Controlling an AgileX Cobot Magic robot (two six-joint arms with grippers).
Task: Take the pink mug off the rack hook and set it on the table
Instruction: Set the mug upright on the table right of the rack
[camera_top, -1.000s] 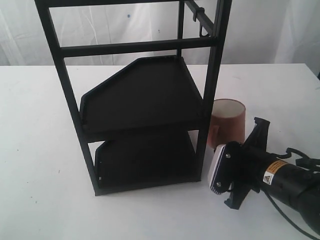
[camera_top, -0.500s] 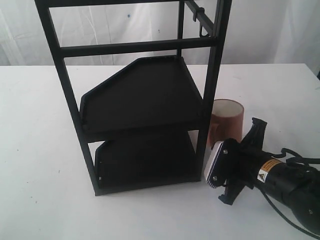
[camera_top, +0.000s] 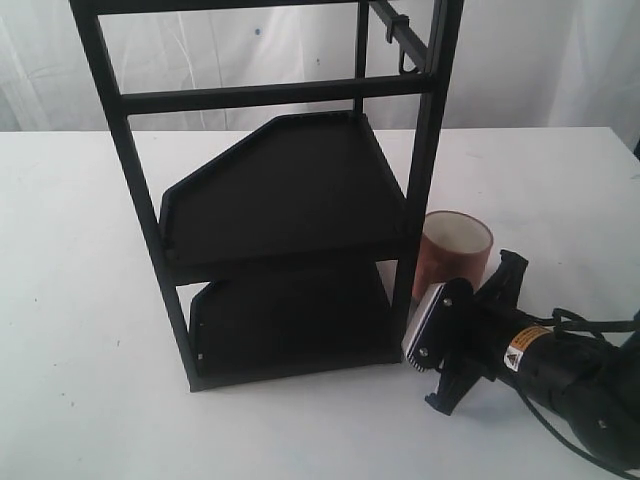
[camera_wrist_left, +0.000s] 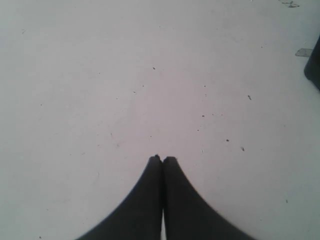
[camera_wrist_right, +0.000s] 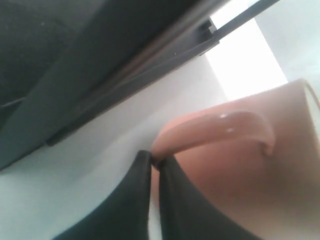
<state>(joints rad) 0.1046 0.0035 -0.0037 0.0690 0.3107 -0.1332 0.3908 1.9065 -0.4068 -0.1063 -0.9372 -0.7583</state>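
Rack on the table, mug just right of it, hook high above.

White speckled table with tall black rack, pink mug just beside it

On the exterior camera I lose the pink mug's lower half behind the right arm, so I can't see its base. The rack's top is cropped, and the right wrist close-up is blurred.
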